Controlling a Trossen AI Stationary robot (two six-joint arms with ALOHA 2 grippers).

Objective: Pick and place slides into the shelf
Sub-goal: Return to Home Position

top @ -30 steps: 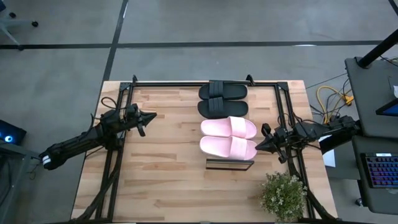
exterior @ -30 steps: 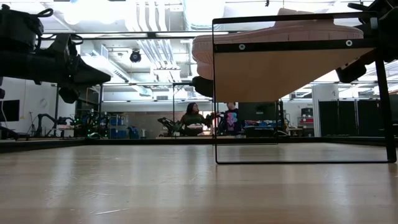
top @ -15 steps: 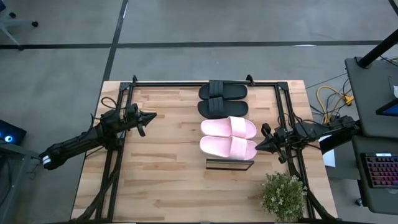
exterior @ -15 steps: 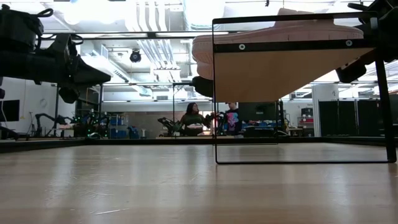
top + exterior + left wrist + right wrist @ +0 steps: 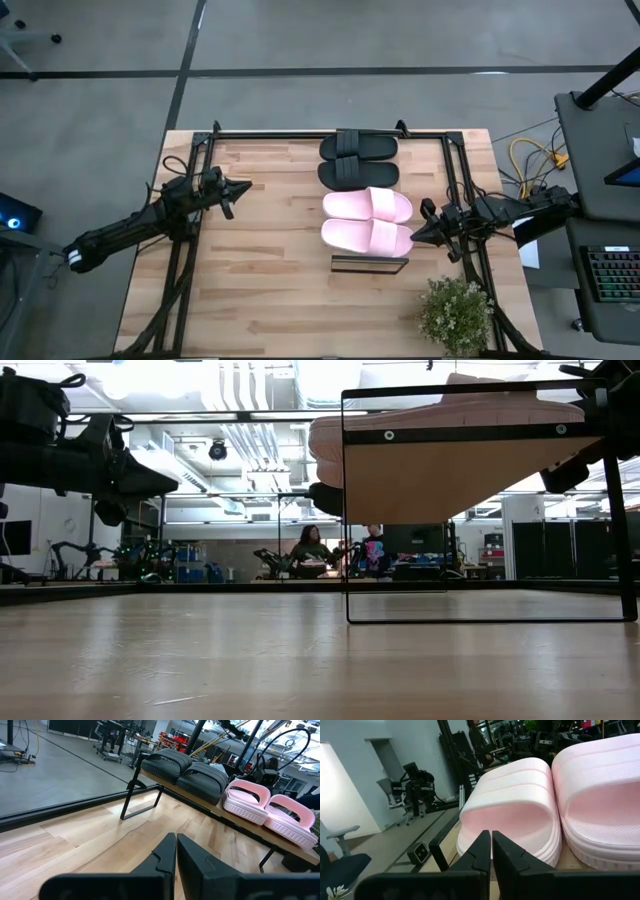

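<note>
Black and pale pink, all four slides up on the shelf (image 5: 440, 480), lying side by side in one row along its light-wood plank. Counting from the table's far edge: first black slide (image 5: 359, 146), second black slide (image 5: 359, 174) touching it, then first pink slide (image 5: 368, 205), then second pink slide (image 5: 367, 236), these two also pressed together. Straps upward, soles flat on the wood. Only a short bare piece of plank showing past the second pink slide, on the plant's side. In the low view, a pink edge reaching out a little beyond the plank on one side, above the thin black frame.

Right gripper (image 5: 413, 236) at the right side of the shelf, fingers closed together on nothing, tips pointing at the second pink slide and just beside its end; touching or not, cannot tell. Left gripper (image 5: 246, 186) over the left part of the table (image 5: 270, 290), well apart from the shelf, fingers likewise pressed together and empty, pointing toward the row.

Farther out: small potted plant (image 5: 455, 312) at the table's near right corner, keyboard (image 5: 612, 275) on a desk to the right of the table, yellow cables (image 5: 530, 160) on the grey floor. Far behind the table in the low view, one person (image 5: 310, 545) and a second person (image 5: 374, 550) close together in the room.
</note>
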